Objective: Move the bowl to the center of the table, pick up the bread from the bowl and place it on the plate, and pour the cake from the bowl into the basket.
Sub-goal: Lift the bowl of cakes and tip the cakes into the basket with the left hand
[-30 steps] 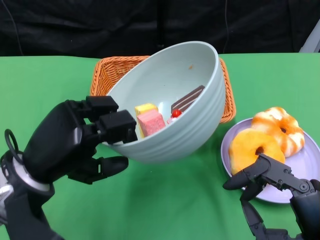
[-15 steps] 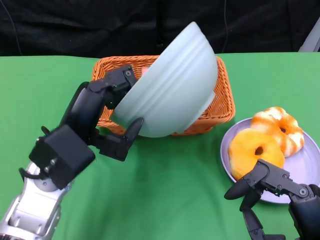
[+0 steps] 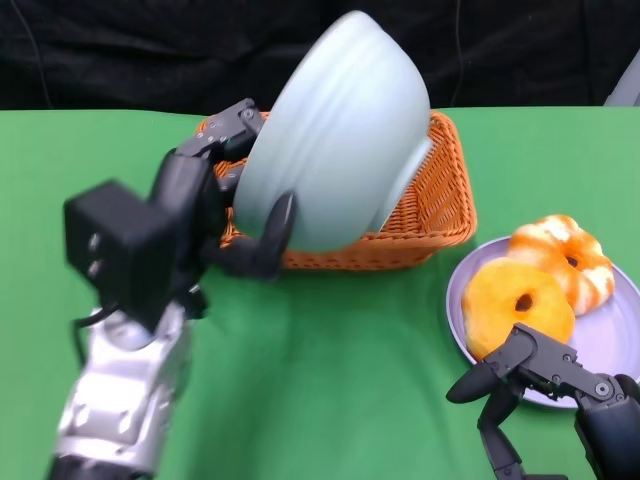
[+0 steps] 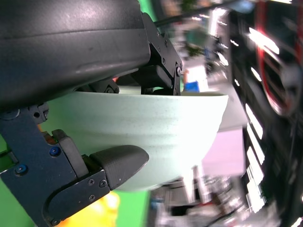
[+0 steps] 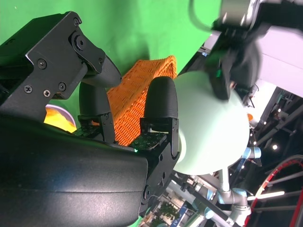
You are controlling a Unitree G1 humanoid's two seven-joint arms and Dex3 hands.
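Item 1, left robot hand [image 3: 215, 205]: I see it gripping the pale green ribbed ceramic bowl [image 3: 335, 130] by its rim, one finger [image 3: 272, 232] lying across the outer wall, the others hooked over the far edge. The left wrist view shows the same clasp on the bowl [image 4: 142, 135].

Item 2, the bowl: held in the air above the orange woven wicker basket [image 3: 430, 205], tipped well past level. Its foot and outer wall face me; its mouth points away and downward toward the basket. The axis from foot to mouth slants from upper near side to lower far side. I cannot see its inside or any cake.

Item 3, the basket: rectangular, on the green table [image 3: 340, 370], long side running left to right, behind the bowl.

Item 4, right robot hand [image 3: 535, 385]: empty, fingers slightly apart, hovering low at the near edge of the lilac round plate [image 3: 615, 335].

Item 5, plate: carries two orange glazed ring-shaped breads [image 3: 515, 305], side by side and touching.
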